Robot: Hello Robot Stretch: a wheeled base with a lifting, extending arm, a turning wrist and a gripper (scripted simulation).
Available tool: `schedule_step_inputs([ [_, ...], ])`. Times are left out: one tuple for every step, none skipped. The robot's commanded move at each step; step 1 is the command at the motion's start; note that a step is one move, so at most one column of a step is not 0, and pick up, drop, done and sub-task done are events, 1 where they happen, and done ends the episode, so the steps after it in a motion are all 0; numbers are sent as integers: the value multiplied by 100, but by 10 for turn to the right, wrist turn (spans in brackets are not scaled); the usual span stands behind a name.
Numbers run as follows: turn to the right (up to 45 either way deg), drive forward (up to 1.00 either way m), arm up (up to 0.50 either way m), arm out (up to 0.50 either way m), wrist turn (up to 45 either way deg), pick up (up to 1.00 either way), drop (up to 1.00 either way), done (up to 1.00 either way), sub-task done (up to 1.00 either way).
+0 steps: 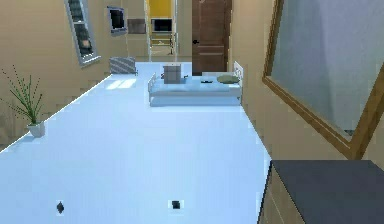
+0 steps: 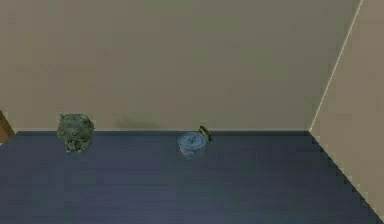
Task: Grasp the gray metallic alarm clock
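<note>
clock (image 2: 193,143), a small round grey thing, stands on the dark desk (image 2: 120,190) well right of a green lumpy ornament (image 2: 75,132) and about as far back, likely calling for a long straight reach; the gripper's state can't be told.

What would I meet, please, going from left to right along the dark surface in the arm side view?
Greenish-grey lumpy object → small round grey object, likely the alarm clock → wall corner, all near the far edge of the dark tabletop.
</note>
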Motion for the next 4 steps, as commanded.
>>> schedule_step_inputs([
  [0,0,50,0,0,0,0,0,0],
  [0,0,38,0,0,0,0,0,0],
  [0,0,0,30,0,0,0,0,0],
  [0,0,0,0,450,0,0,0,0],
])
